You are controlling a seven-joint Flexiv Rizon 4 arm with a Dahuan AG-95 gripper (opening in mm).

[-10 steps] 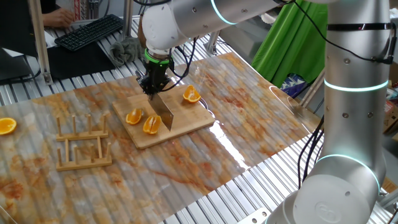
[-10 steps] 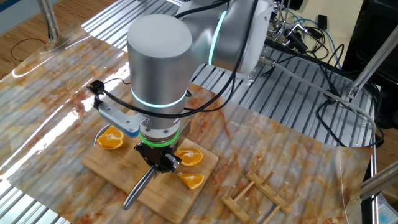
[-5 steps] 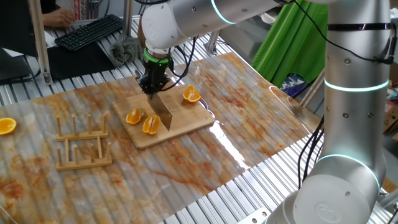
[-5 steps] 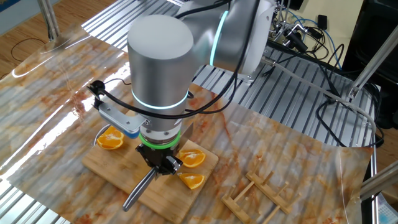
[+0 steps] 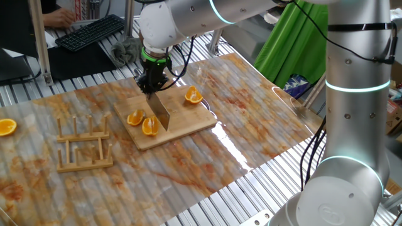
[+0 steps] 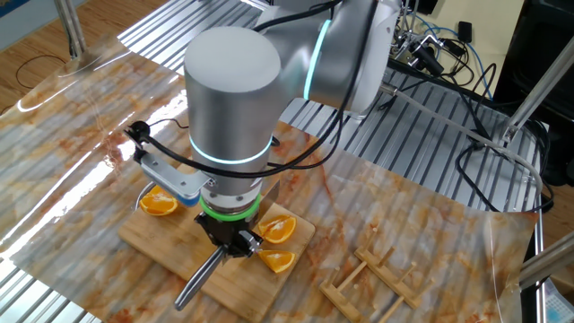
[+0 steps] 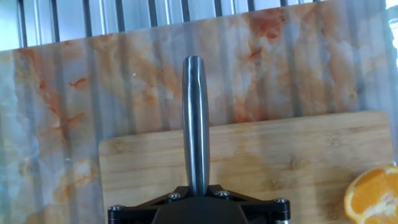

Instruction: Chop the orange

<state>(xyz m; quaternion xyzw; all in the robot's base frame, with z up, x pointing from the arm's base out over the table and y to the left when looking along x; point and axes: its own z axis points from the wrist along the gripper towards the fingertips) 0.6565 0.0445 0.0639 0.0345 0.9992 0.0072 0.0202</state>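
One fixed view, L to R: an orange half (image 5: 7, 127) lies alone at the far left edge of the mat (image 5: 251, 119), well apart from everything else. Next a wooden rack (image 5: 84, 144), upright pegs, sitting on the mat. Then the board (image 5: 188, 122), w/ the orange (image 5: 143, 122) on its left part as two wedges, flesh up, just beside each other. The knife (image 5: 160, 111) blade stands on edge just right of the wedges, tip angled down toward the board's near side; can't tell if the edge touches the wood. Gripper (image 5: 151, 85) is clamped on the knife handle from above. Another orange half (image 5: 193, 95) rests on the board's far right corner, apart from the blade. Keyboard (image 5: 90, 31) at top left, off the mat.

Other fixed view, L to R: orange half (image 6: 160, 201) on the board's (image 6: 148, 240) left end, partly behind the arm. Gripper (image 6: 230, 243) holds the knife (image 6: 197, 279), whose handle points down-left past the board edge. The orange (image 6: 275, 242) wedges lie just right of the gripper, one nearer the far edge, one nearer. Rack (image 6: 377, 278) further right on the mat (image 6: 430, 215).

Hand view: knife (image 7: 195, 124) handle seen from above, centred, running over the board (image 7: 280, 155) and out over the mat (image 7: 74, 93). One orange piece (image 7: 373, 202) at bottom right corner on the board.
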